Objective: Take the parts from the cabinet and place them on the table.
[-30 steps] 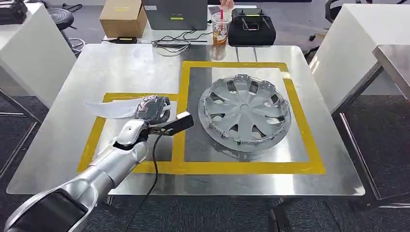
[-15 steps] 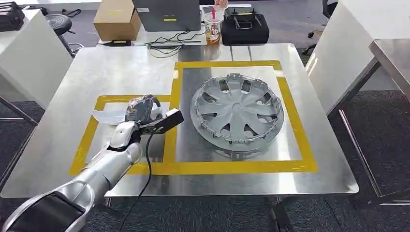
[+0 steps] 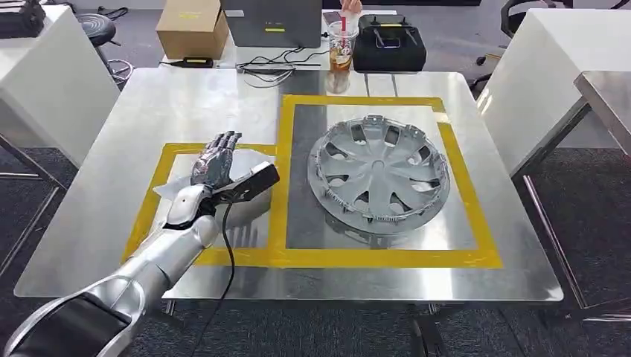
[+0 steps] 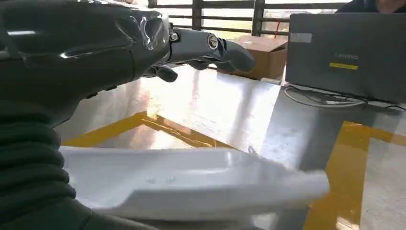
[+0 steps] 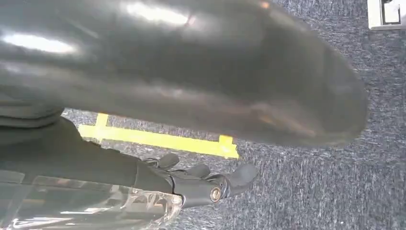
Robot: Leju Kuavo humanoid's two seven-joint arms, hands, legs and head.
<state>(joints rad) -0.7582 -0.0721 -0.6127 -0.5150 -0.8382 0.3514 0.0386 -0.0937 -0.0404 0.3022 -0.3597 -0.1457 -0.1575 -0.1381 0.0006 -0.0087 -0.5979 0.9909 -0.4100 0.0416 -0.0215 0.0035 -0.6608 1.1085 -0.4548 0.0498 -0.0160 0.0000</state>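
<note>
My left robot hand [image 3: 216, 160] is open, fingers spread flat above the white part [image 3: 170, 187], which lies on the tabletop [image 3: 149, 104] inside the left yellow-taped box, just under my wrist. The hubcap [image 3: 378, 172] sits in the right box. My right robot hand [image 5: 210, 184] hangs over carpet, fingers loosely apart, holding nothing.

Steel table [image 3: 149, 104] (yellow-taped) on grey carpet [image 3: 588, 186]
</note>
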